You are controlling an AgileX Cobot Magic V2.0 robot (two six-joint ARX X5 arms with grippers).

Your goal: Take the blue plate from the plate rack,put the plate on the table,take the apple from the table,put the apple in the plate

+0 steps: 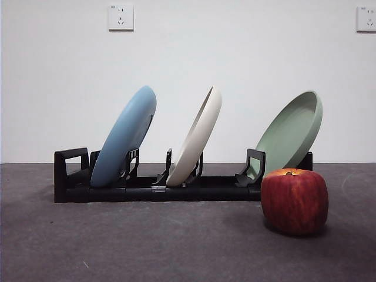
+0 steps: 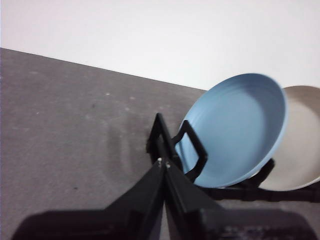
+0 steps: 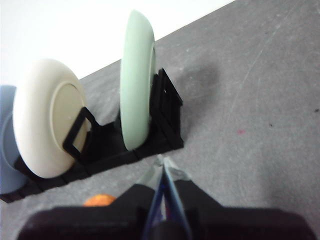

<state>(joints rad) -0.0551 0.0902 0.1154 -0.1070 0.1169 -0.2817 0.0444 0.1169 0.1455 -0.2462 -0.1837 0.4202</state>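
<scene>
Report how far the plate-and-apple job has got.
Nothing looks done yet. The blue plate stands in the rack beside the cream and green plates. The apple sits on the table. Both grippers, left and right, are shut and hold nothing. All four steps remain.

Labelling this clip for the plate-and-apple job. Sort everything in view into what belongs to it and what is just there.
Belongs to the job:
blue plate, standing in the plate rack
apple, on the table

Just there:
white plate, in the rack
green plate, in the rack
wall sockets
</scene>
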